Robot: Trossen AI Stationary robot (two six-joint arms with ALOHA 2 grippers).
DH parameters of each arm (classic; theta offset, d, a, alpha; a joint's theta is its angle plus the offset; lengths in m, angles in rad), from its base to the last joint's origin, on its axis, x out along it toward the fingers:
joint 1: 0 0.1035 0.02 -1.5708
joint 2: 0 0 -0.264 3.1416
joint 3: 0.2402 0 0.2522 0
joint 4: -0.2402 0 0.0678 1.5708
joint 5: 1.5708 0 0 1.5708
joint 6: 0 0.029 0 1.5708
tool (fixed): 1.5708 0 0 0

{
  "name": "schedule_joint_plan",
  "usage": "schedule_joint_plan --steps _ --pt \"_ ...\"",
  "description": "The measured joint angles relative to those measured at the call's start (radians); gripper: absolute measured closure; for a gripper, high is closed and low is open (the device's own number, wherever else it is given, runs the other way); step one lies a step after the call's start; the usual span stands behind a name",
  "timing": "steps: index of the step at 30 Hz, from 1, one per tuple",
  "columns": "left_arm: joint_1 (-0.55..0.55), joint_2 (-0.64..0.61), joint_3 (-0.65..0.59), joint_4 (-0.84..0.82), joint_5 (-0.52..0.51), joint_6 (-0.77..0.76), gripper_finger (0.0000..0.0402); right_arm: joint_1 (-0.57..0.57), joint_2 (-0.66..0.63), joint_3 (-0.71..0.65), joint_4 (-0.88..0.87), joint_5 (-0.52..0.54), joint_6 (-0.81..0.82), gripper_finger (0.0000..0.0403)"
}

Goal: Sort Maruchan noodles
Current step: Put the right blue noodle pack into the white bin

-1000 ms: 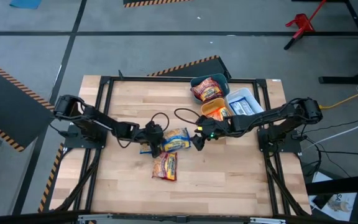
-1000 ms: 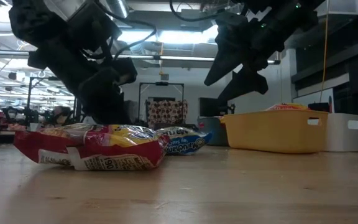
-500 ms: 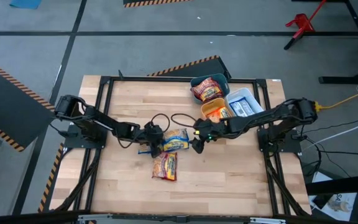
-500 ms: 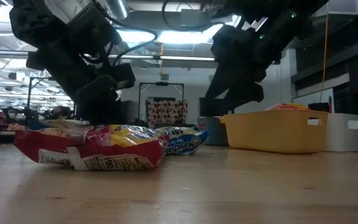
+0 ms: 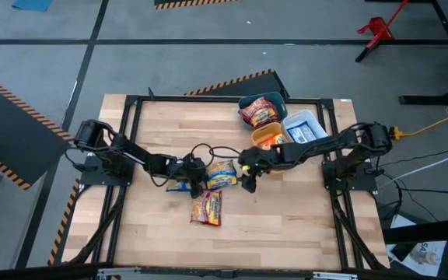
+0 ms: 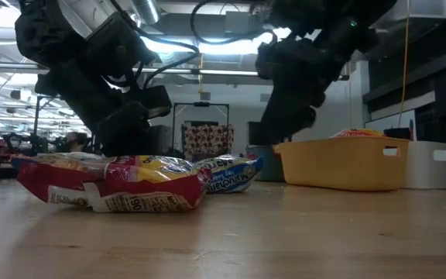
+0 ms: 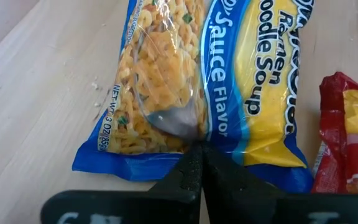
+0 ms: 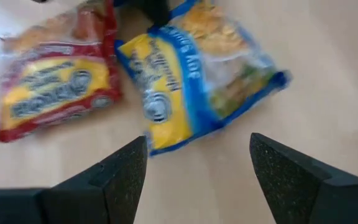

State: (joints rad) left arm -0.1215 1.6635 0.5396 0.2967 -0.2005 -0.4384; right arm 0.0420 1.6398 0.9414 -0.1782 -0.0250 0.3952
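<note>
Right gripper (image 8: 194, 180), fingers apart, hovers over the blue packet (image 5: 221, 175) mid-table; left gripper (image 5: 194, 180), closed, touches its edge. Beside it, 1 red packet (image 5: 206, 207) remains; others fill the bins (image 5: 317, 123).

Partly hidden under the left gripper (image 5: 195, 184): blue packet (image 5: 218, 176). Cut off at frame edge: red packet (image 7: 348, 143).

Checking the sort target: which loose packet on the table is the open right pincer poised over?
The blue-and-yellow packet, lying between both pincers. The right pincer points at it with fingers spread; the red packet lies off to the side, nearer the table's front edge.
</note>
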Motion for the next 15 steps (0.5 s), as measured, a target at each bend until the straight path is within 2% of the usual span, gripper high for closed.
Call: schedule_joint_plan --steps 3,6,15 --pt "0.001 0.0 0.0 0.0 0.0 0.004 0.0401 -0.016 0.0 0.037 -0.022 0.049 -0.094 0.0134" --pt "0.0 0.0 0.0 -0.001 -0.001 0.025 0.0401 -0.045 0.002 0.083 -0.043 0.043 -0.223 0.0134" --pt "0.002 0.0 0.0 -0.006 0.001 0.099 0.0401 -0.139 0.137 0.255 -0.257 -0.13 -0.568 0.0134"
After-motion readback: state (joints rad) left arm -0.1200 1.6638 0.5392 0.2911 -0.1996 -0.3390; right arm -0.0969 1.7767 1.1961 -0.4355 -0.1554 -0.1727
